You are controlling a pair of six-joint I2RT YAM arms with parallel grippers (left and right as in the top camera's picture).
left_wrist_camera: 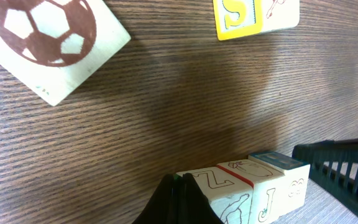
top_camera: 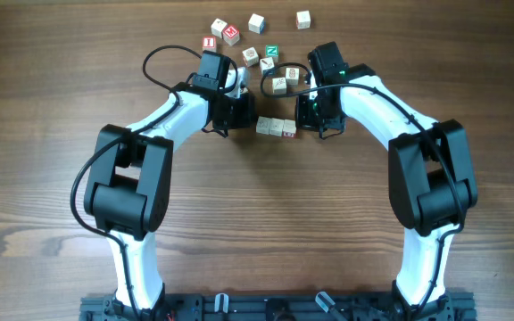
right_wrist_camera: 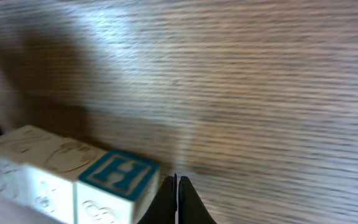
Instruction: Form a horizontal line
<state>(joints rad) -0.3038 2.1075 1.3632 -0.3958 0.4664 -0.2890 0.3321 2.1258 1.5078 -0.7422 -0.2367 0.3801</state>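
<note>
Overhead view: the horizontal line (top_camera: 277, 128) sits mid-table (top_camera: 257, 223), three pale cubes touching side to side, right end cube red-marked. Its long axis runs left-right between the two wrists, and the right end dips slightly toward the robot's side. The loose cubes (top_camera: 239, 40) are scattered on the far side, apart from the row.

Left wrist view: the left gripper (left_wrist_camera: 174, 200) shows as one dark wedge with no gap I can make out. It reads as closed, with nothing held. The wedge meets the end face of the Z cube (left_wrist_camera: 205, 180). The row extends away from it to the right, past a red-edged cube to a blue-topped one. A soccer-ball cube (left_wrist_camera: 48, 37) and a yellow S cube (left_wrist_camera: 253, 15) lie well apart at the top of the frame.

Right wrist view: the right gripper (right_wrist_camera: 178, 198) has its fingers pressed together with only a hairline slit, holding nothing. The blue H cube (right_wrist_camera: 118, 173) is just to its left. Touching or a sliver apart: cannot tell.

Judgement: each arm stands at one end of the row, roughly on its long axis. The left seems in contact and the right is just beside its end, so neither is clearly nearer. Any coming nudge is endwise, each tip pushing inward along the axis. An off-centre push at the dipped right end could swing that cube out of line.
</note>
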